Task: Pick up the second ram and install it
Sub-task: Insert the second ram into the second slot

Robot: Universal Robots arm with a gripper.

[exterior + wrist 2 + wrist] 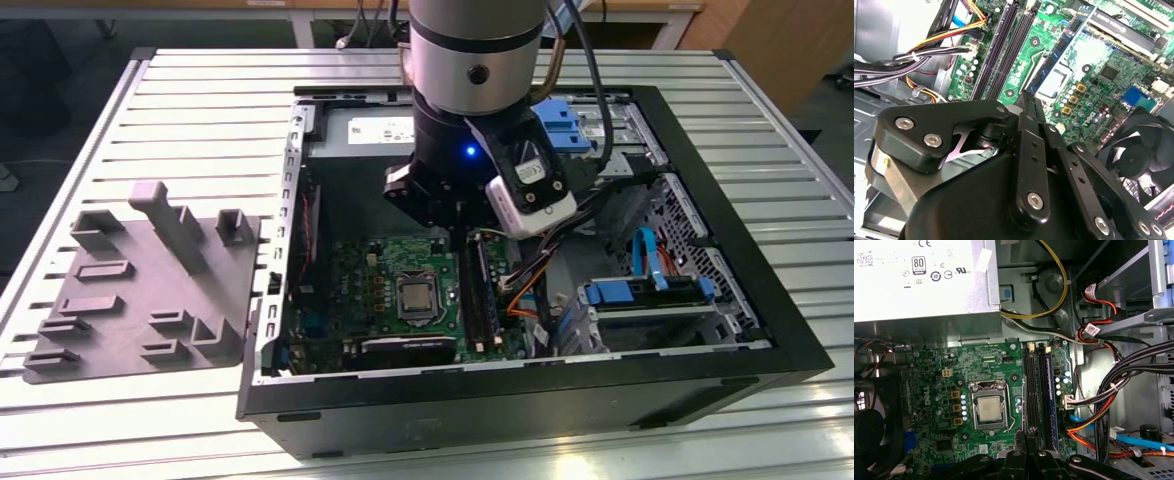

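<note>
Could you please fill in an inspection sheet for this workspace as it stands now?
Surface: slatted metal table bearing an open computer case.
Job's things: memory slots on the green motherboard; one stick stands in the slot nearest the wires; whether it is the second ram, cannot tell.
Clutter: grey moulded tray on the table, at the exterior view's left of the case.
Grippers: gripper reaches into the case, over one end of the memory slots.
Cables: black, orange and red wires bundled beside the slots; blue cables at the exterior view's right of the board.
Surroundings: wooden furniture beyond the table.
</note>
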